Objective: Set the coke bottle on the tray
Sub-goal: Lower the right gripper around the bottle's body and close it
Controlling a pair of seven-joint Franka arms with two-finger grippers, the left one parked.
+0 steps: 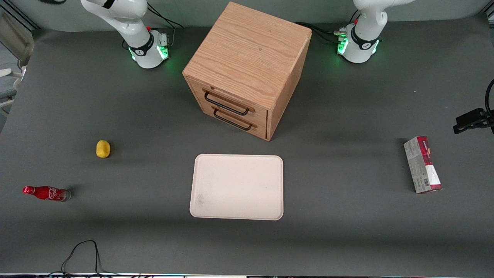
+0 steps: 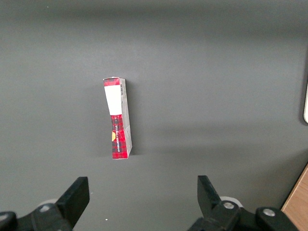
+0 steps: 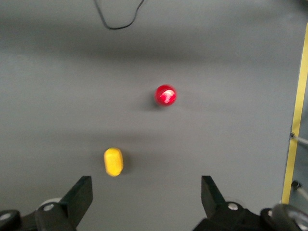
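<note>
Flanking coke bottle (image 1: 47, 193) — lemon (image 1: 103, 149), open hand (image 3: 144, 202)

Right gripper (image 3: 147, 199) raised high above table; fingers spread wide, empty.

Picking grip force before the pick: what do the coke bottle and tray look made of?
Coke bottle: probably glass or hard plastic, glossy; a bright highlight shows on its cap.
Tray: seemingly matte cream plastic, no glare, faint grey smudge.
The gripper hangs open above the table, nothing held.
</note>
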